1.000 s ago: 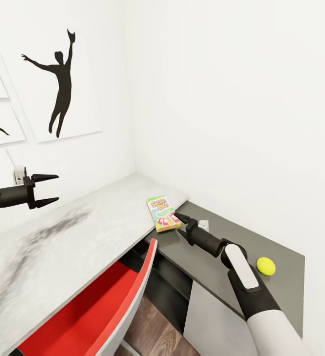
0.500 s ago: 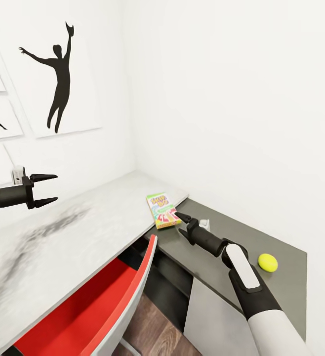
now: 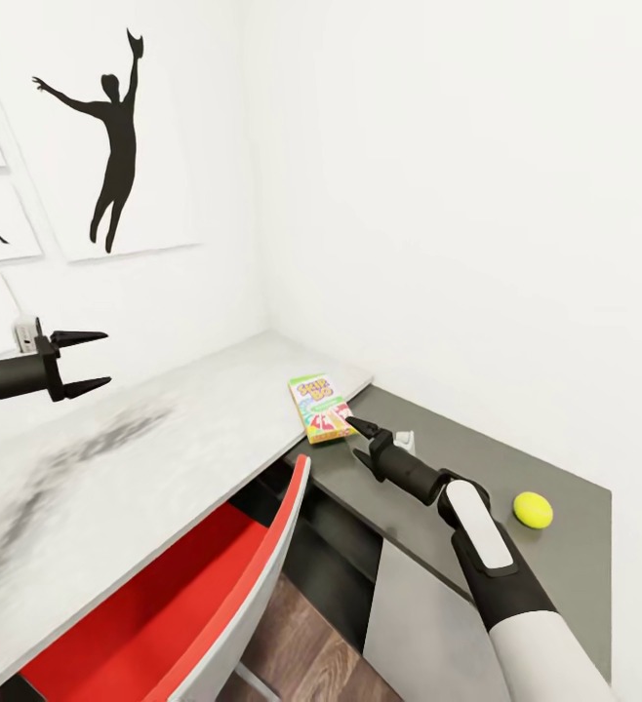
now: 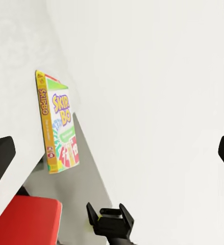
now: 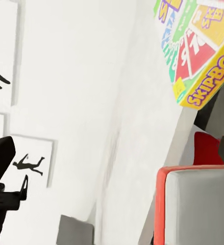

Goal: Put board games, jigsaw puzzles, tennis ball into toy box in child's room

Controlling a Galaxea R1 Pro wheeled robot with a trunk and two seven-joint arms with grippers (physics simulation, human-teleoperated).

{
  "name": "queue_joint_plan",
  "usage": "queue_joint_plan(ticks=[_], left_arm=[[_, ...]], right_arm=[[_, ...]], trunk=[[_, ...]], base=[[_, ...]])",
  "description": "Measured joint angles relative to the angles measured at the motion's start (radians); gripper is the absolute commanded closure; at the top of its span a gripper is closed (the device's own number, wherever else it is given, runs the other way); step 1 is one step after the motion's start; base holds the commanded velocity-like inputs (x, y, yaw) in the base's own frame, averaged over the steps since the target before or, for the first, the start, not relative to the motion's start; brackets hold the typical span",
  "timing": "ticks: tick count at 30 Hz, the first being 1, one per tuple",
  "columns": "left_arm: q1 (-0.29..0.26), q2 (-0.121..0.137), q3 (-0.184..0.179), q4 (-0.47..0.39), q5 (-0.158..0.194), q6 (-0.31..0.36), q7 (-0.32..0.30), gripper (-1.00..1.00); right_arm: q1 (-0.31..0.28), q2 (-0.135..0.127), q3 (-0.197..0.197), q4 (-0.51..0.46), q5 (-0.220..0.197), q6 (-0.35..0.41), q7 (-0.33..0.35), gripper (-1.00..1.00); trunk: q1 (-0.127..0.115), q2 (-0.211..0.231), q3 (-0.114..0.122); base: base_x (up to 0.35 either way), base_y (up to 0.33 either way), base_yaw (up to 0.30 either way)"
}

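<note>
The orange-green Skip-Bo board game (image 3: 319,408) lies flat at the corner of the table's white top (image 3: 165,439), its near end jutting over the edge. My right gripper (image 3: 357,438) is open just beside that near corner, above the lower dark grey surface (image 3: 458,458). In the right wrist view the box (image 5: 203,46) sits close ahead, outside the fingers. The tennis ball (image 3: 533,509) rests on the dark grey surface to the right of my right forearm. My left gripper (image 3: 101,361) hangs open and empty over the white top at far left, facing the box (image 4: 58,127).
A red chair (image 3: 194,585) with a white back edge is pushed under the table just left of my right arm. A small white object (image 3: 404,442) sits behind the right gripper. White walls close the corner, and silhouette posters (image 3: 116,136) hang on the left wall.
The whole view has shifted slightly, so the camera moved. The right gripper stays open at the box's near corner. Nothing was grasped or let go.
</note>
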Motion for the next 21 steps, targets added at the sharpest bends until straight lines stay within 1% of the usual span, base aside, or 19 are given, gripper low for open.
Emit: queue_joint_plan(ticks=[1, 2, 5, 8, 9, 12, 15, 21], left_arm=[[-0.001, 0.0, 0.009, -0.003, 0.0, 0.0, 0.0, -1.0], [-0.005, -0.001, 0.025, -0.009, 0.001, 0.0, 0.001, -1.0], [-0.008, -0.006, 0.051, -0.017, 0.0, 0.0, 0.002, -1.0], [-0.009, -0.008, 0.061, -0.023, -0.001, 0.0, 0.003, -1.0], [-0.01, -0.009, 0.065, -0.026, -0.001, 0.0, 0.003, -1.0], [-0.01, -0.009, 0.068, -0.028, -0.002, 0.0, 0.002, -1.0], [-0.01, -0.01, 0.069, -0.031, -0.002, 0.0, 0.002, -1.0], [-0.01, -0.01, 0.067, -0.033, -0.001, 0.0, 0.001, -1.0]], right_arm=[[0.0, 0.001, 0.0, -0.003, 0.001, -0.001, -0.001, -1.0], [0.0, 0.004, 0.0, -0.01, 0.003, -0.002, -0.003, -1.0], [0.0, 0.008, 0.0, -0.026, 0.006, -0.003, -0.014, -1.0], [-0.001, 0.01, 0.0, -0.038, 0.006, -0.003, -0.034, -1.0], [-0.001, 0.011, 0.0, -0.049, 0.006, -0.003, -0.053, -1.0], [-0.001, 0.012, 0.0, -0.068, 0.005, -0.003, -0.088, -1.0], [-0.002, 0.014, -0.001, -0.098, 0.007, -0.002, -0.146, -1.0], [-0.005, 0.016, -0.001, -0.121, 0.009, 0.001, -0.213, -1.0]], trunk=[[0.004, -0.007, -0.003], [0.008, -0.014, -0.006], [0.019, -0.035, -0.016], [0.031, -0.056, -0.025], [0.035, -0.063, -0.028], [0.046, -0.084, -0.038], [0.058, -0.105, -0.047], [0.081, -0.147, -0.066]], base=[[0.0, 0.0, 0.0], [0.0, 0.0, 0.0], [0.0, 0.0, 0.0], [0.0, 0.0, 0.0], [0.0, 0.0, 0.0], [0.0, 0.0, 0.0], [0.0, 0.0, 0.0], [0.0, 0.0, 0.0]])
